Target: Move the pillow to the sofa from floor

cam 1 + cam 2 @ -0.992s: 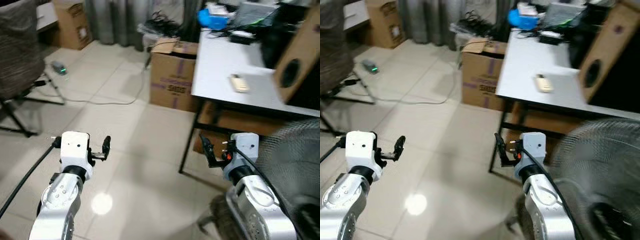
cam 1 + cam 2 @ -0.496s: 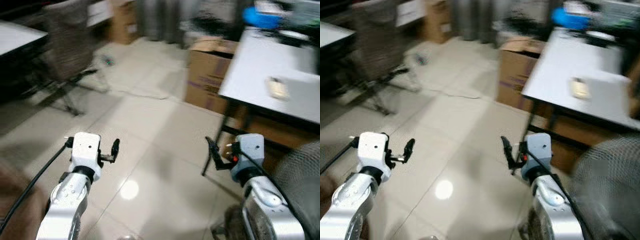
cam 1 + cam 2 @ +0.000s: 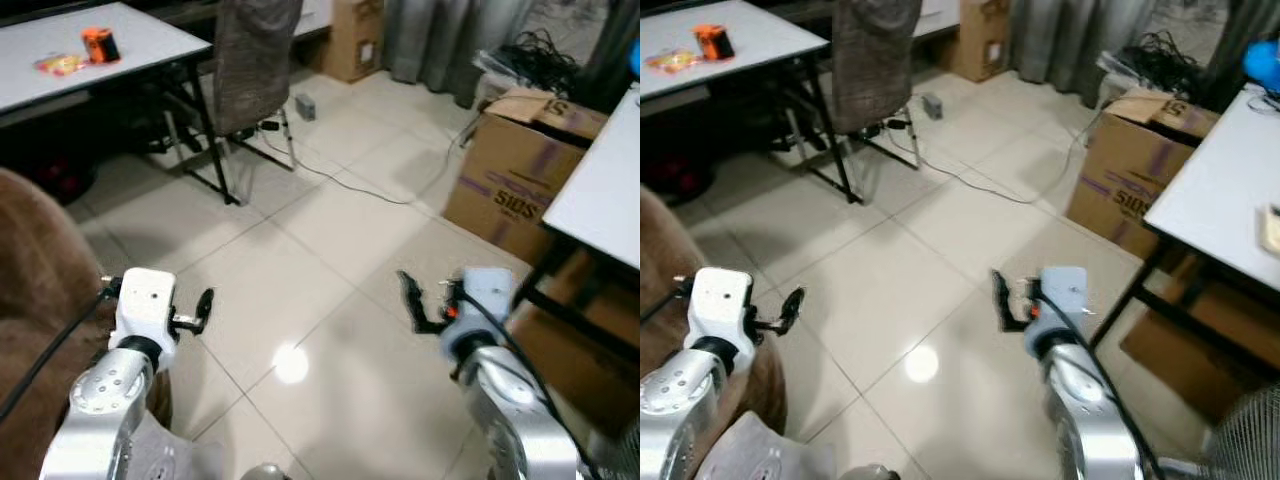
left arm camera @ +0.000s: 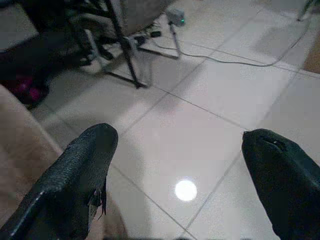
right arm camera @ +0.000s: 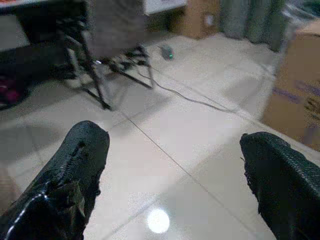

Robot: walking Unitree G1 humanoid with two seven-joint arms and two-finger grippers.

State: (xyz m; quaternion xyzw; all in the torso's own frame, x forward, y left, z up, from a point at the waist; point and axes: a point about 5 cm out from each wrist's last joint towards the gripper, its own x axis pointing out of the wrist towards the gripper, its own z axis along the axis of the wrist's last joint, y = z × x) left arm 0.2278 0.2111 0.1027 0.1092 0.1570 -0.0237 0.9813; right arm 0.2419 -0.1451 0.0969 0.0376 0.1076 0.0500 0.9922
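Note:
A brown sofa (image 3: 35, 300) rises at the left edge, right beside my left arm; its fabric also borders the left wrist view as a tan surface (image 4: 20, 160). My left gripper (image 3: 204, 304) is held out high over the pale tiled floor, open, with nothing between its fingers (image 4: 85, 170). My right gripper (image 3: 411, 301) hangs at the same height to the right, also open and empty, its fingers (image 5: 75, 165) wide apart over bare tile. I cannot make out a pillow on the floor.
A white table (image 3: 60, 75) with an orange item (image 3: 99, 44) stands at the back left, a grey chair (image 3: 255, 60) beside it. A cable (image 3: 350, 180) crosses the floor. A cardboard box (image 3: 520, 170) and a white desk (image 3: 605, 190) stand on the right, a fan (image 3: 1250, 440) at lower right.
The whole view has swung left: the desk and fan slid to the right edge, and the sofa, chair and white table came into view. Both arms keep the same pose, grippers open.

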